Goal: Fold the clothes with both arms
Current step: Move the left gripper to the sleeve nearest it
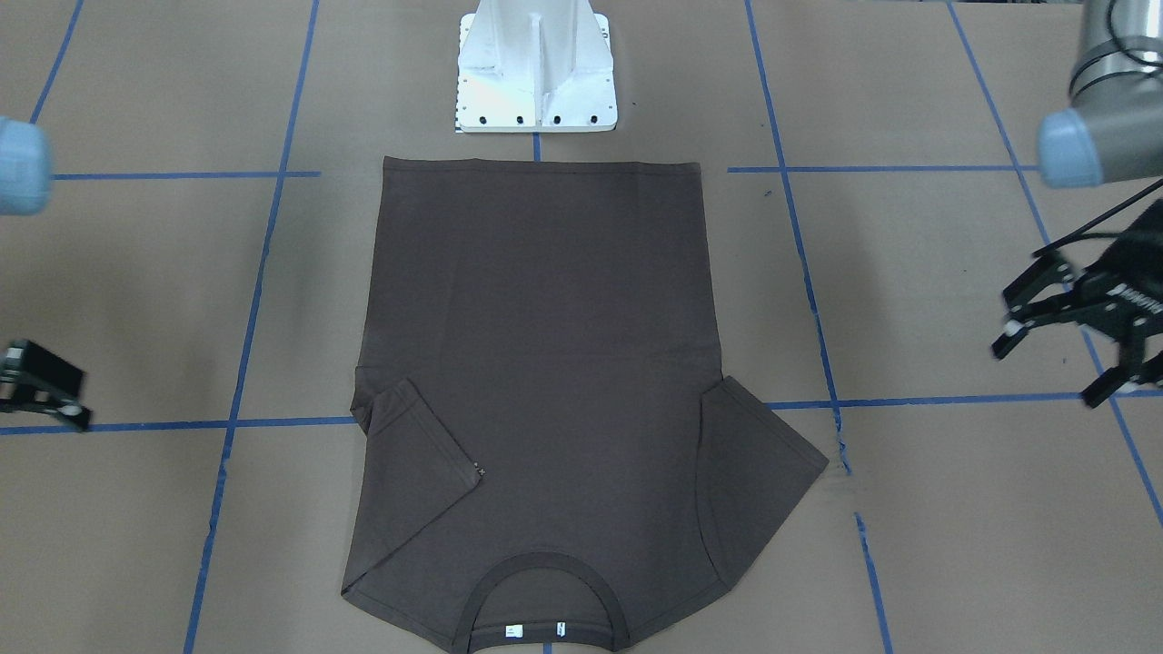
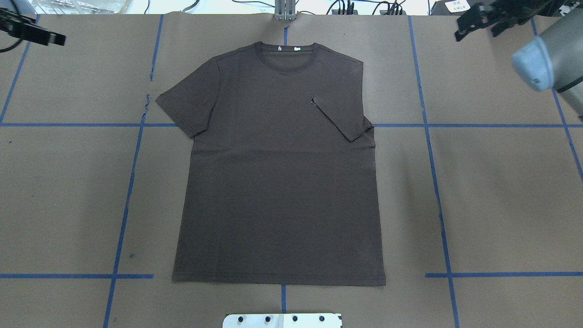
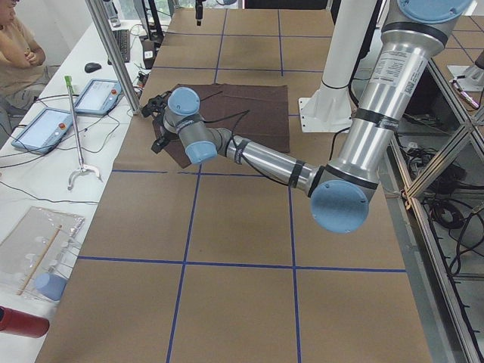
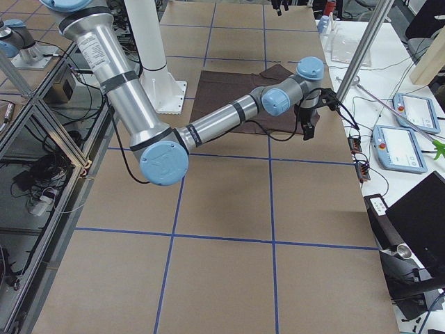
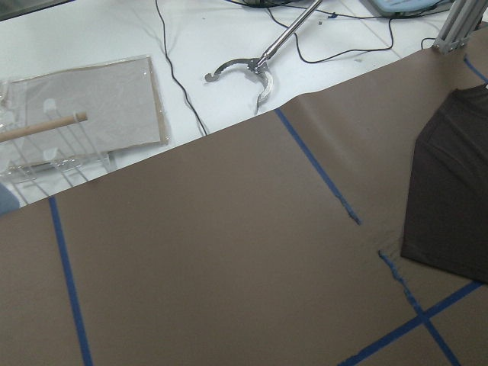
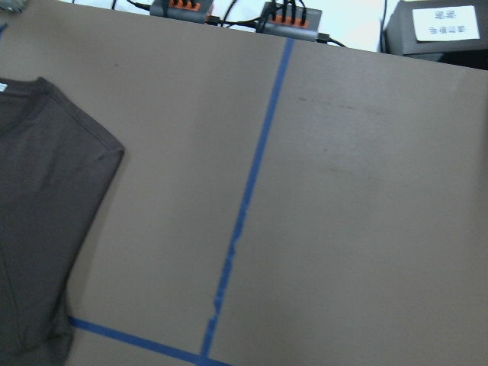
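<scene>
The dark brown T-shirt (image 2: 278, 182) lies flat in the middle of the table, collar (image 2: 284, 48) on the far side with white neck tags. The sleeve on my right side (image 2: 339, 116) is folded in over the chest. The other sleeve (image 2: 186, 102) lies spread out. My left gripper (image 1: 1045, 372) hangs open and empty above the table, well off the spread sleeve. My right gripper (image 2: 476, 27) hovers open and empty past the far right shoulder. The left wrist view shows the spread sleeve (image 5: 450, 198). The right wrist view shows a shoulder (image 6: 46, 191).
The white pedestal base (image 1: 536, 73) stands at the shirt's hem. Blue tape lines (image 2: 127, 191) grid the brown table cover. A white side bench holds tablets (image 3: 53, 125) and a metal grabber tool (image 5: 252, 69); a person (image 3: 15, 53) sits there. Power strips (image 6: 229, 9) line the far edge.
</scene>
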{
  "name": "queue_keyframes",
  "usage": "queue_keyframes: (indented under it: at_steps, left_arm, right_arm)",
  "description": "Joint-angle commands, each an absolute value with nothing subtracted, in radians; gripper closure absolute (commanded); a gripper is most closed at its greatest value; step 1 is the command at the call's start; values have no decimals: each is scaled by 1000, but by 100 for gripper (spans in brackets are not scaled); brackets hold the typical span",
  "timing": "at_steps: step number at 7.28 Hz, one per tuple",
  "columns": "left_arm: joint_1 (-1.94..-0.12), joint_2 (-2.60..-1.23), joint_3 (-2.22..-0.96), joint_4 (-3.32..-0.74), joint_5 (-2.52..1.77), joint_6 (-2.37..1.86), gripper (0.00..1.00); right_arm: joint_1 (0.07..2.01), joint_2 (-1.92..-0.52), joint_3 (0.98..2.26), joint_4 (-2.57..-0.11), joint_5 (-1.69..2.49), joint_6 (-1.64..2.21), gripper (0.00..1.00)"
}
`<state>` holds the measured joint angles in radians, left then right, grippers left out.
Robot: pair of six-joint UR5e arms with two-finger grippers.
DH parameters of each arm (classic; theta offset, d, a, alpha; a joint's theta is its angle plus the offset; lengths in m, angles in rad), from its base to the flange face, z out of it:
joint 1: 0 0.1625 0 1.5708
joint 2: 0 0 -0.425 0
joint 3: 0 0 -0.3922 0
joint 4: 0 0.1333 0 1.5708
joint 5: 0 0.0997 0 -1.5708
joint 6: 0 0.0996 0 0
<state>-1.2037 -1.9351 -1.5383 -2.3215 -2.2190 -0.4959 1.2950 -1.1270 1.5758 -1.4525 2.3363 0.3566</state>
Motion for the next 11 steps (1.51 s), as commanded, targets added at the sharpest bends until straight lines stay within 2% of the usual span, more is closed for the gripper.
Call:
queue_keyframes:
  at_steps: [1, 2, 3, 5, 8, 11]
  left_arm:
    - [-1068, -2015, -1453, -2329, -2006, -808, 8]
    - [-999, -2020, -1431, -2333, -1938, -963, 24]
    - [-929, -2023, -1410, -2336, -1819, -1038, 28]
    - [-842, -2042, -1333, -2341, -1709, -1069, 31]
    - [-827, -2089, -1206, -2382, -1686, -1065, 40]
    - [-815, -2092, -1203, -2382, -1686, -1058, 40]
  right_arm:
    - [1417, -1265, 1583, -1448, 2405, 154, 0]
    - [1423, -1284, 1588, -1445, 2402, 149, 0]
    - [1425, -1287, 1591, -1445, 2402, 147, 0]
    - [1425, -1292, 1591, -1445, 2401, 147, 0]
    - [1424, -1292, 1591, -1445, 2399, 147, 0]
    - [1424, -1298, 1589, -1445, 2398, 146, 0]
